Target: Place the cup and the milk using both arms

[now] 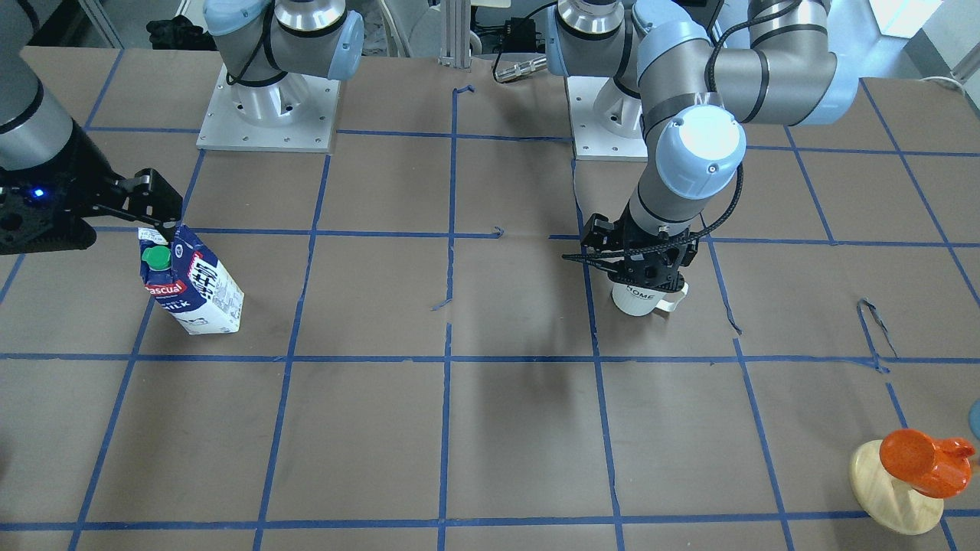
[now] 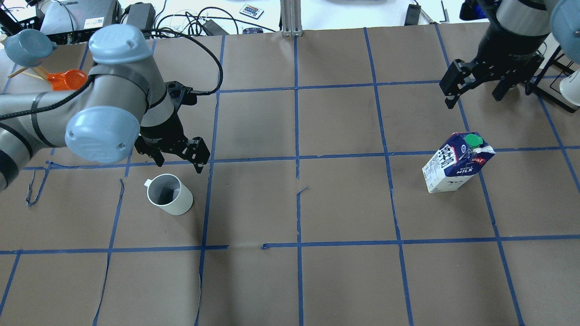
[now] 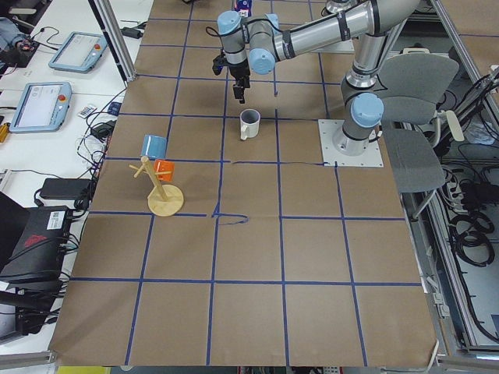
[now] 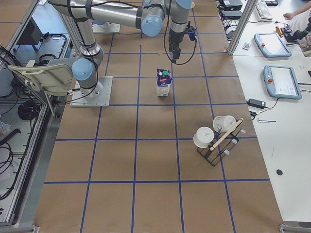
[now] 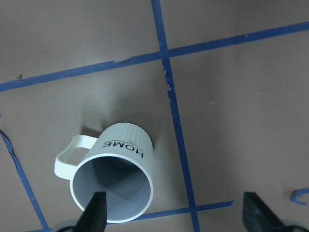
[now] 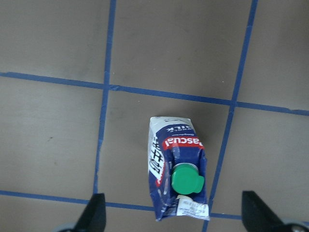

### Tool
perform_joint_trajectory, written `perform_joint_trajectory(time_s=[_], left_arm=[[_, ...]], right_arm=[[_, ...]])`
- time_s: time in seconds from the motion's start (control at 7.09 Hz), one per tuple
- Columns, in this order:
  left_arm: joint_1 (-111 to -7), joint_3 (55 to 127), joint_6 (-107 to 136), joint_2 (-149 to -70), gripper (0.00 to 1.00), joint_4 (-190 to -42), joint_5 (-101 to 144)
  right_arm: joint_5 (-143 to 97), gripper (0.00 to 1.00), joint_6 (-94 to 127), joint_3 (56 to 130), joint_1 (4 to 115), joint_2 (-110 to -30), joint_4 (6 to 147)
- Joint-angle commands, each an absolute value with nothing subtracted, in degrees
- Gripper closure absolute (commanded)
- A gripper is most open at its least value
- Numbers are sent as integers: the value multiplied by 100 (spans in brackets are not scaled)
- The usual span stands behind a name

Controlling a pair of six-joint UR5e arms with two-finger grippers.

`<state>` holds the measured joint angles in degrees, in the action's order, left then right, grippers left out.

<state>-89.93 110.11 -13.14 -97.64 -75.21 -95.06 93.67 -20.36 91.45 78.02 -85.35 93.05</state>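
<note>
White and ribbed, the HOME mug [image 2: 170,194] is standing upright on the table [image 2: 344,203] at my left. The Pascual milk carton [image 2: 457,167] is standing well apart at my right. I'm worrying about the left gripper [image 2: 180,163]: the HOME mug is sitting off-centre beneath it, so a straight descent could catch the rim and tip it. That gripper and the right gripper [image 2: 473,100] are both hovering spread wide, gripping and touching nothing.

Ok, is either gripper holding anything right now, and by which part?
Nothing is held. The left gripper is open above the white ribbed ceramic mug, the right gripper open by the blue-and-white milk carton; neither touches.
</note>
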Motion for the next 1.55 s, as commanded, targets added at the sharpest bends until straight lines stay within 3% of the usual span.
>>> perform_joint_trajectory(time_s=[0.0,0.14,0.28,0.42,0.85,0.99,1.41], left_arm=[[-8982,11311,-1336,-10080,18,-7375,-9580],[-8982,11294,-1432,-10125,43,-7374,-9597],[-8982,11311,-1441,-10203,94,-7374,-9615],[-8982,11259,-1441,-10230,100,-7374,-9624],[-8991,10917,-557,-10186,100,-7374,-9633],[-9017,10725,-214,-10213,100,-7409,-9555],[-9481,10380,989,-10336,100,-7497,-8606]], right_arm=[[9475,0,-2110,9709,7664,-8447,9963],[9492,0,-2057,10069,7664,-8411,10428],[9483,0,-2039,10185,7655,-8420,10572],[9422,0,-2030,10178,7664,-8411,10582],[9492,0,-2039,10327,7655,-8341,10529],[9492,7,-2030,10449,7655,-8341,10538],[9501,9,-2004,10626,7647,-8350,10530]])
